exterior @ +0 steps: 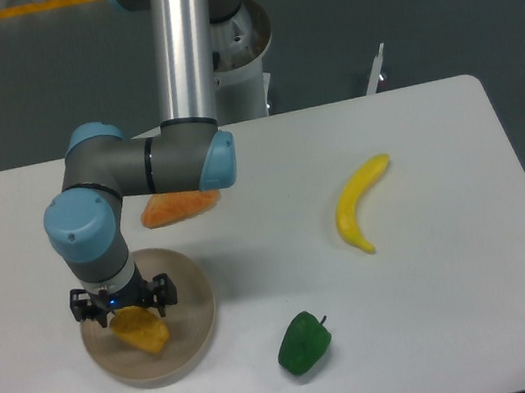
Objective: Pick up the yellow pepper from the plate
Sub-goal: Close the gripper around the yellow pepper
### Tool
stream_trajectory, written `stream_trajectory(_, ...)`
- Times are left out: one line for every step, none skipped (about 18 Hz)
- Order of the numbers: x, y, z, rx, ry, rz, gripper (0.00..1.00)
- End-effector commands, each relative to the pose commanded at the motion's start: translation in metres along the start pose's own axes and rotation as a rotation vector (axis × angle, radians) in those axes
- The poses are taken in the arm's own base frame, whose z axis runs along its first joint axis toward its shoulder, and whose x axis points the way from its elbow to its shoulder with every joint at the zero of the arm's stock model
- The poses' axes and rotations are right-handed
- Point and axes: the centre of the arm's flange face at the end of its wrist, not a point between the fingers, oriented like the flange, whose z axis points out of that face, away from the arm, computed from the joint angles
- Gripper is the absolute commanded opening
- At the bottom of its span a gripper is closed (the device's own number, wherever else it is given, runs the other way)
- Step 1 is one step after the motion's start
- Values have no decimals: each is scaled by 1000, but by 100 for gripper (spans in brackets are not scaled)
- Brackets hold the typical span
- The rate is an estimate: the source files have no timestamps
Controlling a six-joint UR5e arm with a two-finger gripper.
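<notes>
White, smooth table (437, 309) beneath a grey-and-blue robot arm. On its left, the open gripper (125, 314) hovers over a lumpy yellow pepper (141, 331) on a round tan plate (194, 320). A glossy green pepper (303, 344), curved banana (358, 205) and orange vegetable (177, 208) lie apart

no readable text, labels, numbers

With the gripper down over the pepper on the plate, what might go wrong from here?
1. The gripper hides the top of the yellow pepper, so how the jaws will sit is unclear; a shallow hold on its lumpy skin may slip.
2. The pepper lies on the plate; lifting might drag or tip it.
</notes>
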Motion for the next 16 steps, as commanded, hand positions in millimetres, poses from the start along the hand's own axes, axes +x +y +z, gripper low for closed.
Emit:
stream_trajectory(0,0,3,-5,-1,-2,100)
stream_trajectory(0,0,3,-5,1,0,100)
stream_trajectory(0,0,4,-6,1,0,100)
stream_trajectory(0,0,5,-8,1,1,100)
stream_trajectory(0,-1,8,-12,0,4,100)
stream_trajectory(0,0,10,-15,0,4,100)
stream_trajectory(1,1,12,-18,0,10,100)
stream_trajectory(2,2,13,-20,-2,15,100)
stream_trajectory(2,2,13,-20,-2,21,100)
stream_trajectory(2,1,12,-15,-1,23,100)
stream_trajectory(2,1,12,-14,-1,23,99)
stream_trajectory(2,1,10,-11,-1,24,95)
stream_trajectory(2,1,11,-9,-1,26,88)
stream_trajectory(2,1,12,-11,-1,33,83)
stream_trajectory(2,1,12,-11,-1,49,79)
stream_trajectory(2,0,12,-9,-1,61,71)
